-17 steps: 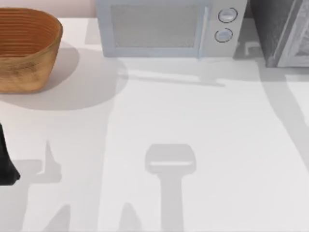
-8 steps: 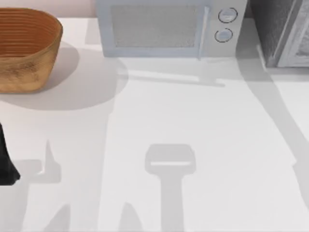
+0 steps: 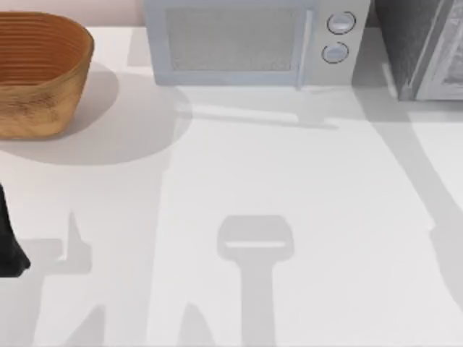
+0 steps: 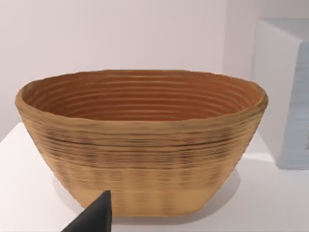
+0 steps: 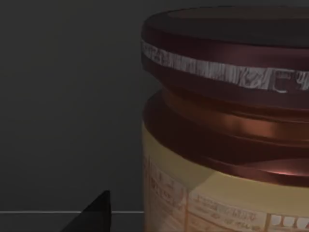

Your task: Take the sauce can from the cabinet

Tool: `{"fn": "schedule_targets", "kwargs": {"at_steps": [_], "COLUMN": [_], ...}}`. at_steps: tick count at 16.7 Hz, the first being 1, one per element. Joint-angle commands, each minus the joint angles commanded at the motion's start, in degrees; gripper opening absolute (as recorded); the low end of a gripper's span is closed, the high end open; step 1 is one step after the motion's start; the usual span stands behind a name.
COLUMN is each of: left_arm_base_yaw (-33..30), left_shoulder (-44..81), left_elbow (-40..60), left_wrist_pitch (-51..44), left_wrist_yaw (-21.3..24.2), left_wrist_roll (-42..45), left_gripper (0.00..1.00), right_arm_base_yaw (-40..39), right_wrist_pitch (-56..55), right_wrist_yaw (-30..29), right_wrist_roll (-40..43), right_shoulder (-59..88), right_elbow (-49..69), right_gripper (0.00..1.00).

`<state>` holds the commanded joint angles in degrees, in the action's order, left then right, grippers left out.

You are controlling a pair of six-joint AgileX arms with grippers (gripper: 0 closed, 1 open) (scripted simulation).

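**Can close ahead, inside the cabinet**

Whether the right fingers (image 5: 94, 212) are open or shut, I cannot tell; one dark tip shows just beside the can (image 5: 227, 145). The can stands upright in the dark cabinet (image 3: 419, 43): maroon lid, pale band, tan label. Likely rigid, light and smooth; grip the labelled side below the lid. Left arm parked near the basket (image 4: 140, 145).

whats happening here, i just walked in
The right arm's wrist camera sits very close to the sauce can, which stands in a dark space that looks like the inside of the cabinet at the table's far right. The can is not gripped. The left arm is parked at the table's left edge, its camera facing the woven basket. A microwave stands at the back between basket and cabinet.
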<state>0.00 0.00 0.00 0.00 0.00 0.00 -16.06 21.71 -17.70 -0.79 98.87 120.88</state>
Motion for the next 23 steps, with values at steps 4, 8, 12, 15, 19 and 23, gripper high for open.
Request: {"fn": "schedule_targets", "kwargs": {"at_steps": [4, 8, 12, 15, 19, 23], "left_arm_base_yaw": [0.00, 0.00, 0.00, 0.00, 0.00, 0.00], "left_shoulder": [0.00, 0.00, 0.00, 0.00, 0.00, 0.00], "left_elbow": [0.00, 0.00, 0.00, 0.00, 0.00, 0.00], "left_wrist_pitch": [0.00, 0.00, 0.00, 0.00, 0.00, 0.00], "left_wrist_yaw": [0.00, 0.00, 0.00, 0.00, 0.00, 0.00], "left_wrist_roll": [0.00, 0.00, 0.00, 0.00, 0.00, 0.00], "left_gripper": [1.00, 1.00, 1.00, 1.00, 1.00, 1.00], "right_arm_base_yaw": [1.35, 1.74, 1.74, 1.74, 1.74, 1.74], "right_wrist_pitch": [1.43, 1.86, 1.86, 1.86, 1.86, 1.86], "right_wrist_yaw": [1.26, 1.61, 1.61, 1.61, 1.61, 1.61], "right_wrist_roll": [0.01, 0.02, 0.02, 0.02, 0.02, 0.02], "right_shoulder": [6.38, 8.29, 8.29, 8.29, 8.29, 8.29], "right_elbow": [7.84, 10.17, 10.17, 10.17, 10.17, 10.17], "right_gripper": [1.00, 1.00, 0.85, 0.62, 0.32, 0.02]}}
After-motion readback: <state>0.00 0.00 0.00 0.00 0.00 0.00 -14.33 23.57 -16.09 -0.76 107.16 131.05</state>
